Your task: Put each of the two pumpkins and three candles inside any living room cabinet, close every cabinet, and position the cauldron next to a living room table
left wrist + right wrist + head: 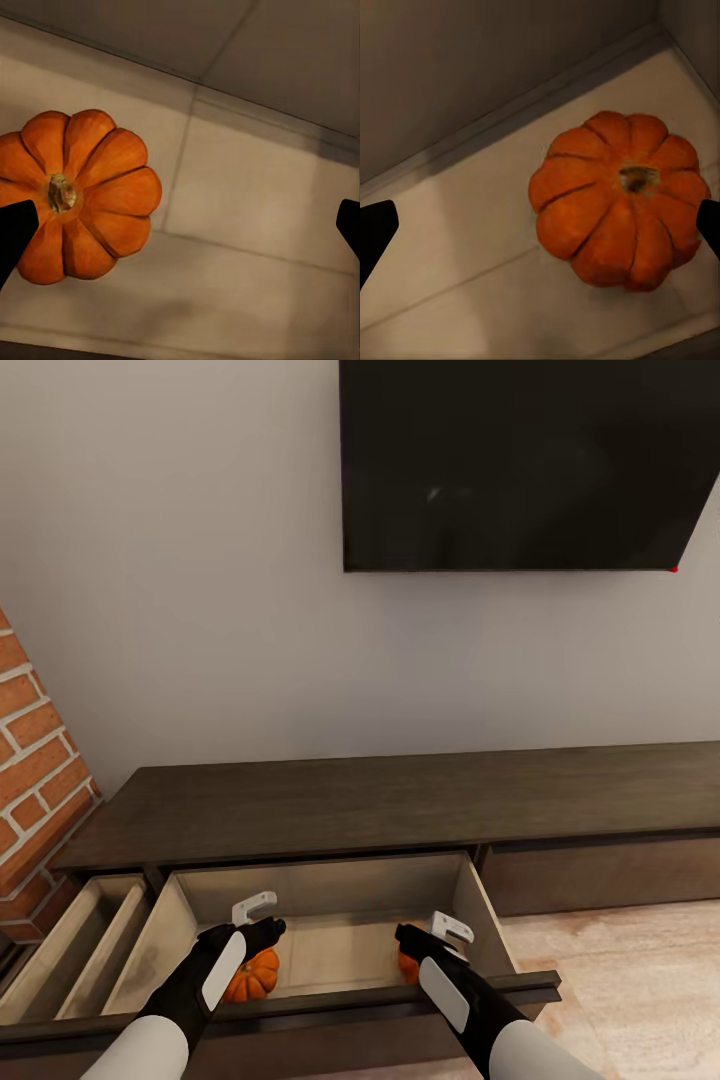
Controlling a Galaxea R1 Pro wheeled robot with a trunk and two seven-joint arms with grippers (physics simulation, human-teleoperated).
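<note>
The dark-brown cabinet [400,800] runs along the wall, and its middle drawer [330,885] is pulled out, showing pale tan insides. Two orange ribbed pumpkins lie on the drawer floor, one at the left [252,978] and one at the right [407,966]. My left gripper [262,934] hangs open above the left pumpkin [79,196], whose stem sits close to one black fingertip [13,234]. My right gripper [413,939] is open over the right pumpkin [619,199], which lies toward one fingertip [709,225]. Neither gripper holds anything. The candles, cauldron and table are out of view.
A second drawer [80,945] stands open to the left, beside a brick wall [30,760]. The drawer front [600,875] to the right is shut. A black TV [530,460] hangs on the grey wall. Pale floor [640,980] lies at the right.
</note>
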